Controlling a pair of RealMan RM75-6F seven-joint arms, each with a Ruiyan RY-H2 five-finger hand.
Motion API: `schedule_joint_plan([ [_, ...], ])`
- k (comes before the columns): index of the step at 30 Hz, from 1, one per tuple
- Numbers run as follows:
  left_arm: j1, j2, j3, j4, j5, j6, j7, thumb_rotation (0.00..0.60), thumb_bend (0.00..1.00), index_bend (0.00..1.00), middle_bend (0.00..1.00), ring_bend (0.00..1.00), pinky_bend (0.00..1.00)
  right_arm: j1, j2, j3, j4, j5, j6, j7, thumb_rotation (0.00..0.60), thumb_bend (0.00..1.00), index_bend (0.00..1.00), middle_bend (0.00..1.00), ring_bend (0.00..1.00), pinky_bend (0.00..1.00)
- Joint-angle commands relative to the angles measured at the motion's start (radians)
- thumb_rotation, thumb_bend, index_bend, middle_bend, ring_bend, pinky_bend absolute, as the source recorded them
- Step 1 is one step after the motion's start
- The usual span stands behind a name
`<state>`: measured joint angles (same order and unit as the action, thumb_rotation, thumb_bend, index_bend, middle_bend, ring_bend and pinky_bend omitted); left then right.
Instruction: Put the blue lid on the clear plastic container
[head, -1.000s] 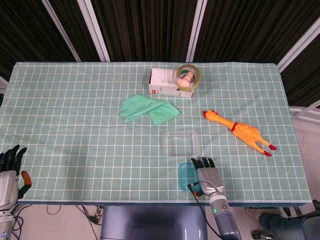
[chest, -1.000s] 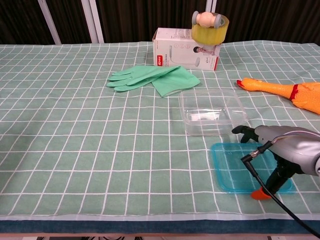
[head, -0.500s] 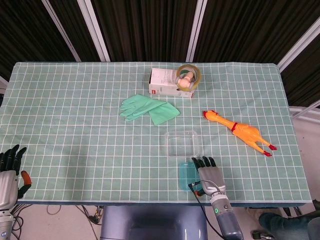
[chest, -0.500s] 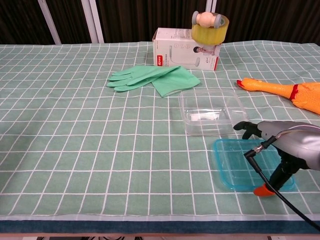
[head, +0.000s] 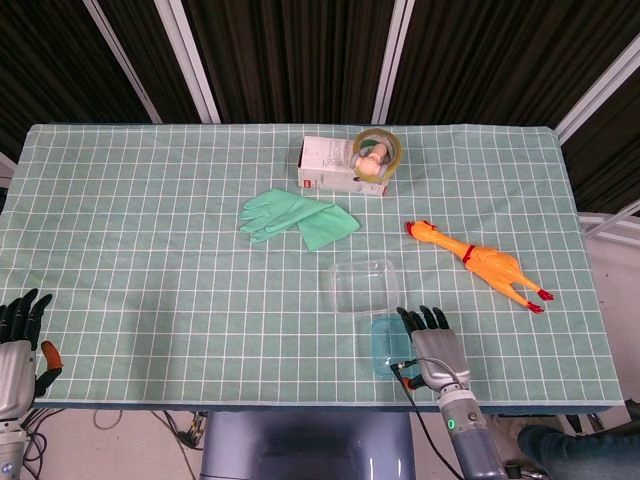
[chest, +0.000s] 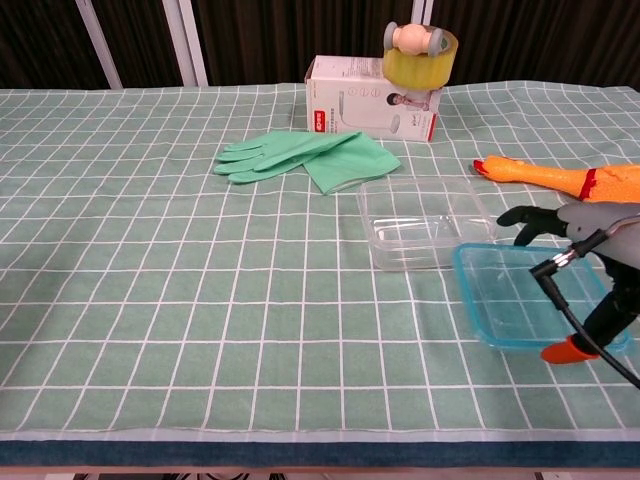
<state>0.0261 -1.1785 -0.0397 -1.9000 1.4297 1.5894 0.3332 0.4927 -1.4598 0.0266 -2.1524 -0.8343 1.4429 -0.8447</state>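
The surface (head: 150, 230) is covered with a green checked cloth. Taking the clear plastic container (head: 364, 286) (chest: 422, 225) as landmark: it sits open and upright near the front middle of the cloth. Behind it and to its left lie the green rubber gloves (head: 297, 217) (chest: 305, 156), flat and well apart from it. Further behind stands a white box (head: 335, 165) (chest: 360, 98), with a roll of yellow tape (head: 378, 152) (chest: 419, 48) resting on the box's right end. To the container's right, and apart from it, lies a rubber chicken (head: 480, 263) (chest: 575, 184), its head end pointing toward the container. Nothing lies on top of the container or across its opening.

The blue lid (head: 389, 346) (chest: 530, 303) is just in front of the container and to its right, its rear left corner close to the container's front right corner. The right hand (head: 436, 352) (chest: 590, 255) holds the lid at its right side: the dark fingers (chest: 528, 221) reach over its far edge and the orange-tipped thumb (chest: 566, 351) sits at its near edge.

The left hand (head: 22, 347) is far to the container's left, at the front corner of the surface, fingers spread and holding nothing.
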Motion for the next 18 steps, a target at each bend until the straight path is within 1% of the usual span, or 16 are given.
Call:
schedule_joint_plan([
  [1, 0.0, -0.001, 0.001, 0.0, 0.0, 0.0, 0.001, 0.6, 0.76, 0.1, 0.0, 0.0, 0.0, -0.007, 0.054, 0.003, -0.049, -0.012, 0.015, 0.003, 0.6, 0.22, 0.0, 0.37, 0.0, 0.0],
  [6, 0.0, -0.002, 0.001, -0.001, 0.003, 0.002, 0.002, 0.6, 0.76, 0.1, 0.0, 0.0, 0.0, 0.012, 0.116, 0.039, -0.086, 0.003, 0.008, -0.005, 0.6, 0.22, 0.0, 0.37, 0.0, 0.0],
  [9, 0.0, -0.001, 0.0, -0.002, 0.003, 0.003, 0.001, 0.6, 0.76, 0.1, 0.0, 0.0, 0.0, 0.042, 0.164, 0.079, -0.106, 0.041, -0.014, -0.021, 0.6, 0.22, 0.0, 0.37, 0.0, 0.0],
  [14, 0.0, 0.001, -0.003, -0.002, 0.001, 0.005, -0.001, 0.6, 0.76, 0.1, 0.0, 0.0, 0.0, 0.117, 0.275, 0.164, -0.131, 0.173, -0.096, -0.039, 0.6, 0.22, 0.0, 0.37, 0.0, 0.0],
  [17, 0.001, 0.001, -0.005, -0.003, 0.001, 0.007, -0.002, 0.6, 0.76, 0.1, 0.0, 0.0, 0.0, 0.158, 0.335, 0.203, -0.122, 0.247, -0.172, -0.021, 0.6, 0.22, 0.0, 0.37, 0.0, 0.0],
  [18, 0.001, 0.001, -0.005, -0.003, 0.001, 0.008, -0.002, 0.6, 0.76, 0.1, 0.0, 0.0, 0.0, 0.168, 0.348, 0.209, -0.117, 0.261, -0.189, -0.019, 0.6, 0.22, 0.0, 0.37, 0.0, 0.0],
])
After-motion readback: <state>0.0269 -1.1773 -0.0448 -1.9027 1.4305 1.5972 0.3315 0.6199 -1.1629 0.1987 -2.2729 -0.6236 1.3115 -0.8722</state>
